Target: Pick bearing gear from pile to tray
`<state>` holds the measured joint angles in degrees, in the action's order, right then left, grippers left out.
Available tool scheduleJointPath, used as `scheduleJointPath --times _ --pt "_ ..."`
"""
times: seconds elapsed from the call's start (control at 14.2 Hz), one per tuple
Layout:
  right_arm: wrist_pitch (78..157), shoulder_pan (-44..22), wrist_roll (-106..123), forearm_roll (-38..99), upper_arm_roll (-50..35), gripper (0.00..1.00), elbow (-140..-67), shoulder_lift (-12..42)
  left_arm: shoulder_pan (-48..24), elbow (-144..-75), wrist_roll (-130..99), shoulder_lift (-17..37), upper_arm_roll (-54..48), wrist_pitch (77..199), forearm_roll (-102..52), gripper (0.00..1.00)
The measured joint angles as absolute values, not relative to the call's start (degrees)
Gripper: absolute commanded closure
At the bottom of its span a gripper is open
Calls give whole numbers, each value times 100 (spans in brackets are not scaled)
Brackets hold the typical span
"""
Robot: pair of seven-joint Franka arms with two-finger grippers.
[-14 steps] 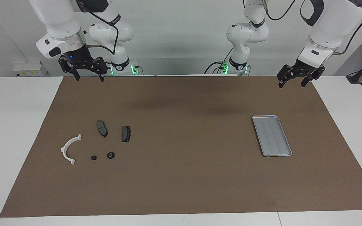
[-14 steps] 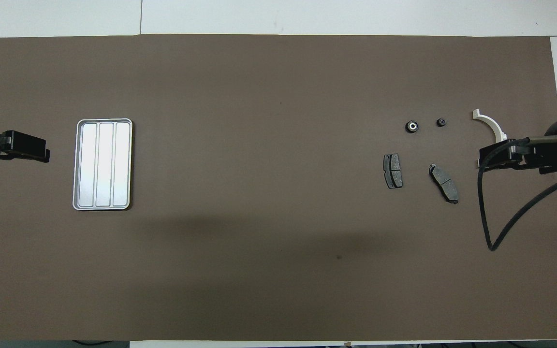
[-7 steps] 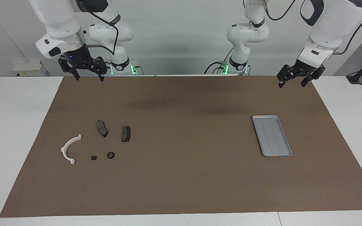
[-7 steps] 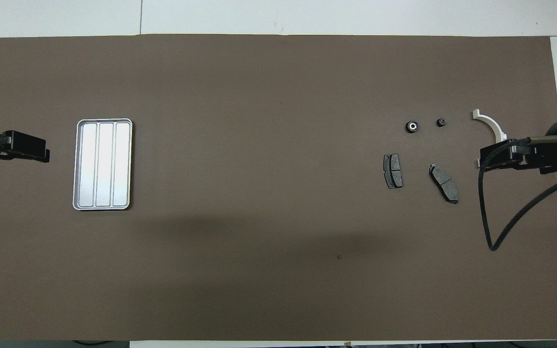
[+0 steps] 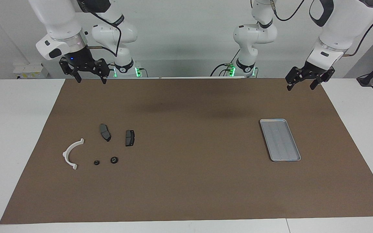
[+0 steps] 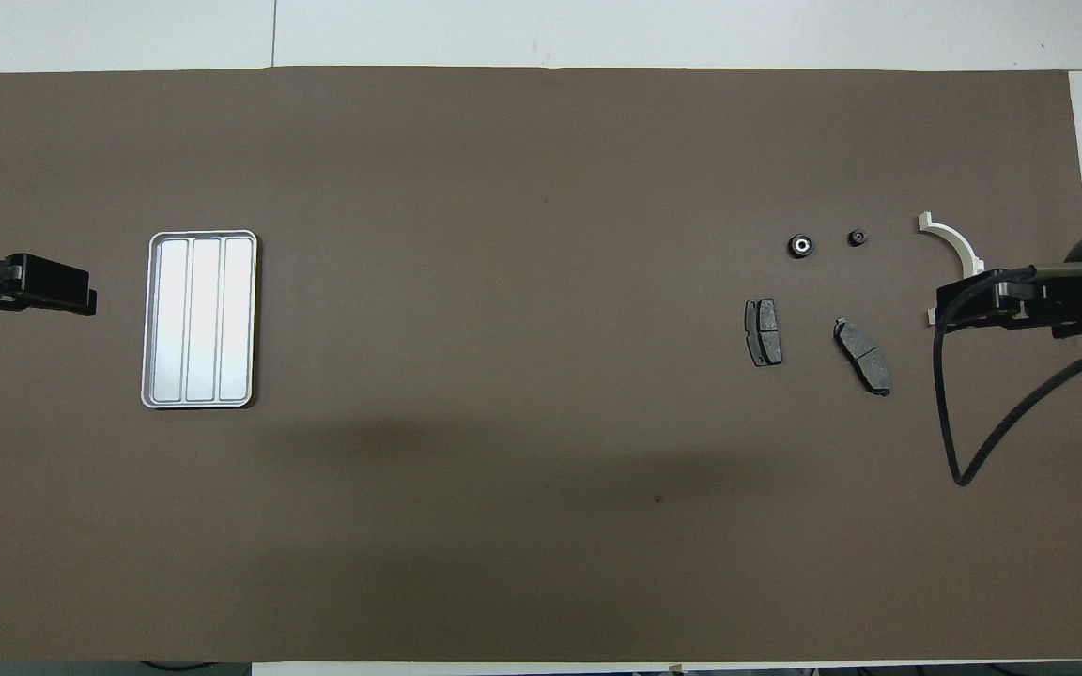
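Note:
The pile lies on the brown mat toward the right arm's end. It holds a white half-ring (image 5: 71, 153) (image 6: 952, 240), two dark brake pads (image 5: 105, 132) (image 5: 129, 138) and two small black round pieces. The larger round piece (image 5: 114, 160) (image 6: 801, 246) has a pale centre, and the smaller one (image 5: 96, 162) (image 6: 857, 238) lies beside it. Which of them is the bearing gear I cannot tell. The grey tray (image 5: 280, 139) (image 6: 200, 319) lies empty toward the left arm's end. My right gripper (image 5: 90, 80) (image 6: 943, 314) hangs open, high over the mat's right end. My left gripper (image 5: 300, 87) (image 6: 85, 300) waits open, raised over the mat's left end.
The brown mat (image 5: 189, 161) covers most of the white table (image 5: 18, 129). A black cable (image 6: 950, 422) loops down from the right arm. In the overhead view the raised right gripper covers one end of the half-ring.
The right gripper has hardly moved. The left arm and all parts are unmoved.

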<state>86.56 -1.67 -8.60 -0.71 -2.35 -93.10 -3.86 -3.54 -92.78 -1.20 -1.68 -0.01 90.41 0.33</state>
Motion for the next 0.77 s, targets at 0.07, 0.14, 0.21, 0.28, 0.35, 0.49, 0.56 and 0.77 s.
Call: scheduleJointPath --times 0.07,0.14,0.21,0.28,0.35,0.49,0.56,0.77 --pt "8656 -165 -860 -71 -235 0 -9310 -386 -354 -9278 -120 -168 -1 9041 33 0" --pt "8656 -164 -860 -71 -235 0 -9310 -386 -354 -9278 -120 -168 -1 9041 33 0" --pt "8656 -164 -860 -71 -235 0 -9310 -386 -354 -9278 -120 -168 -1 9041 33 0" --pt "8656 -163 -860 -71 -234 0 -9310 -386 -354 -9278 -120 -168 -1 9041 33 0" --pt "8656 -160 -860 -71 -231 0 -9310 -386 -354 -9278 -120 -168 -1 9041 33 0" --pt "8656 -134 -860 -71 -222 0 -9310 -387 -354 -9278 -120 -168 -1 9041 33 0" --pt "8656 -119 -860 -71 -221 0 -9310 -388 -354 -9278 -120 -168 -1 9041 33 0" --pt "8656 -114 -860 -71 -216 0 -9310 -389 -354 -9278 -120 -168 -1 9041 33 0"
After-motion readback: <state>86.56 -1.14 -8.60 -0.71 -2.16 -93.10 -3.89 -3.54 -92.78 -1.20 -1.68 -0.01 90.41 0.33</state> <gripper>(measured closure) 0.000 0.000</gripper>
